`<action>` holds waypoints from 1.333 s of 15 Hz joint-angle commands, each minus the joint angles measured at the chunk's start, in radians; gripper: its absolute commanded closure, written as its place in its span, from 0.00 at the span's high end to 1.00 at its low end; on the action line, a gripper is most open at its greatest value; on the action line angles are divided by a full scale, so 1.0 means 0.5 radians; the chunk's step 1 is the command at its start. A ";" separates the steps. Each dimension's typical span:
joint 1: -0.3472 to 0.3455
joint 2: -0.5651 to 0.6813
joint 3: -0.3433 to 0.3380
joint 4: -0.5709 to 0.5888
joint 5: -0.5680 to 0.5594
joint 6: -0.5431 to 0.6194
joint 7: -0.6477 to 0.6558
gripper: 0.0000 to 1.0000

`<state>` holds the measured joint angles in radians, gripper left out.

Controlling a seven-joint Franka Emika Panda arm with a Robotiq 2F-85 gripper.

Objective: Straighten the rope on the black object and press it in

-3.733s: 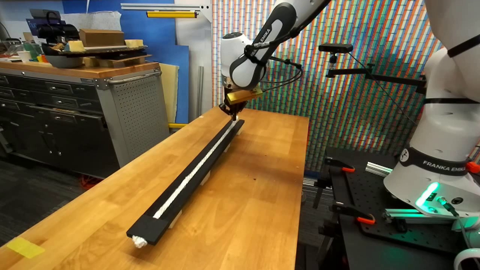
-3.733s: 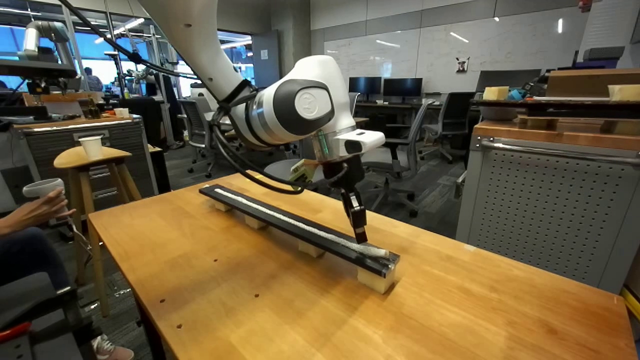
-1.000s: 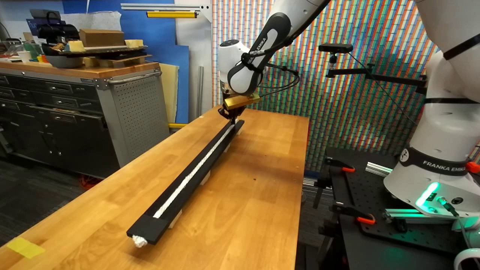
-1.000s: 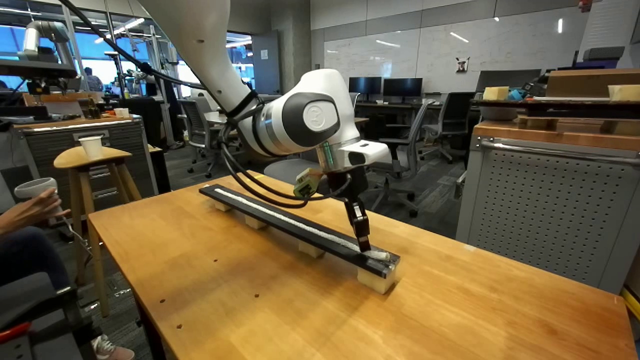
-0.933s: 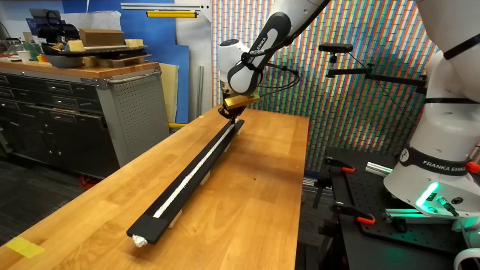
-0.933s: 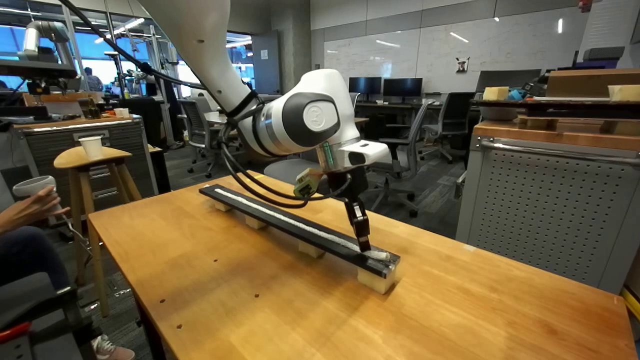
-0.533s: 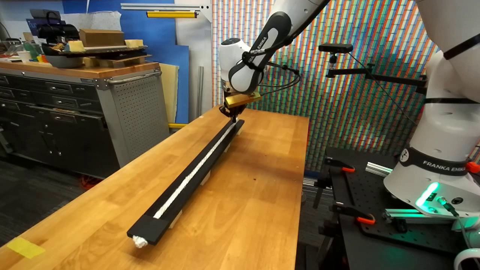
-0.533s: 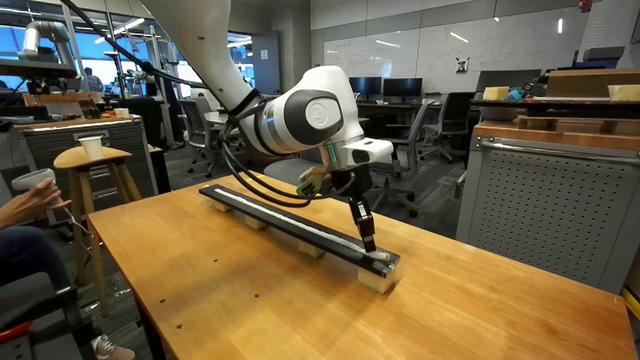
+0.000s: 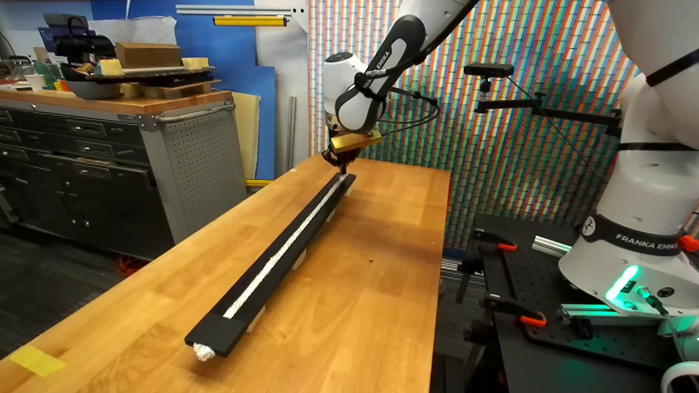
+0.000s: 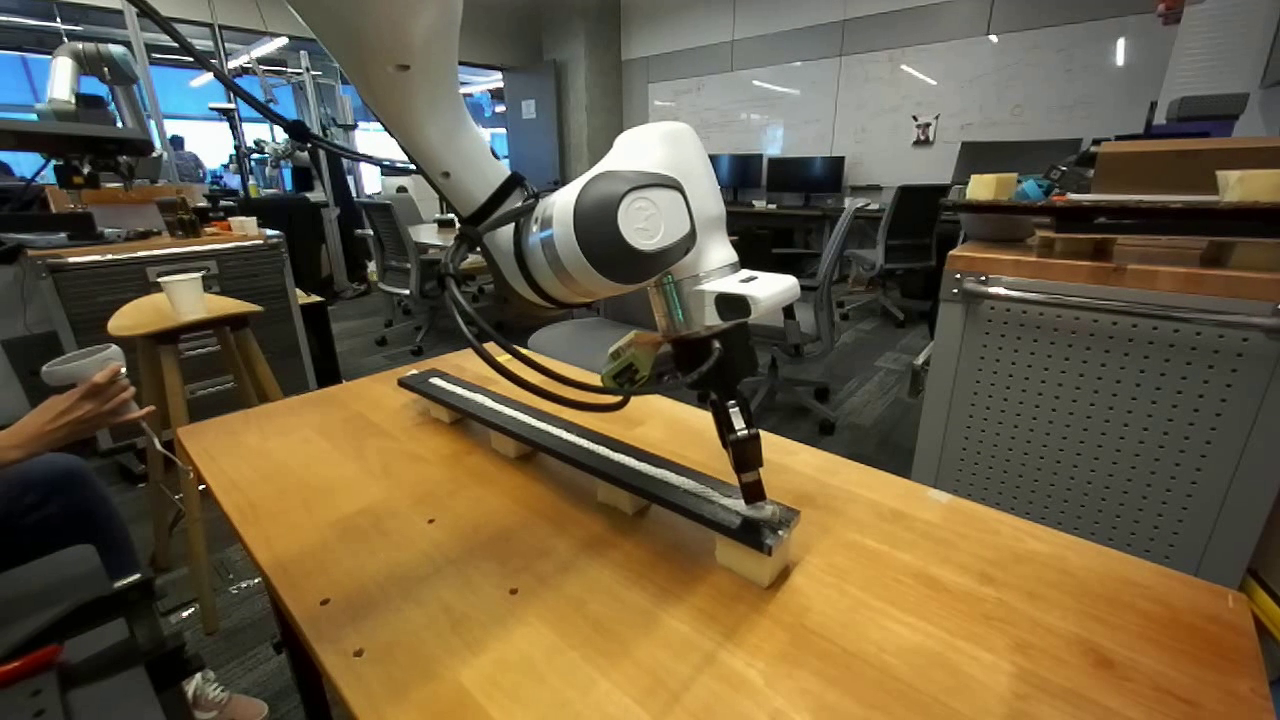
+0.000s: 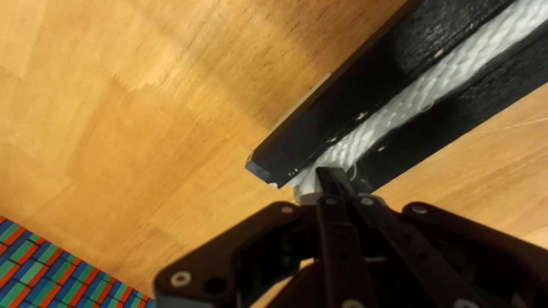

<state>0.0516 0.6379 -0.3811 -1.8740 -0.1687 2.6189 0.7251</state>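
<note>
The black object, a long narrow bar, lies along the wooden table in both exterior views. The white rope runs straight down its groove, and a frayed white tuft pokes out under the bar's near end. My gripper points down at the opposite end, its tips on or just over the rope near the rope's cut end. In the wrist view the gripper has its fingertips together with nothing between them. They hide part of the rope end; whether they press on it I cannot tell.
Pale blocks hold the bar up off the table. Beside the table, a seated person's hand holds a white controller. A tool cabinet stands past the table's long side. Yellow tape marks a table corner.
The gripper came down onto the rope near its end, then slid along the bar toward that end over the last second. The rope end, raised earlier, now sits lower. Fingers stayed together.
</note>
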 commanded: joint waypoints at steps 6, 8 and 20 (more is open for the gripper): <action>-0.047 0.081 0.046 0.079 0.039 -0.046 -0.035 0.00; -0.064 0.132 0.068 0.106 0.054 -0.063 -0.045 0.00; -0.020 0.052 0.004 0.079 -0.019 -0.060 0.045 0.00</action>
<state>0.0303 0.6663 -0.3554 -1.8375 -0.1673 2.5701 0.7262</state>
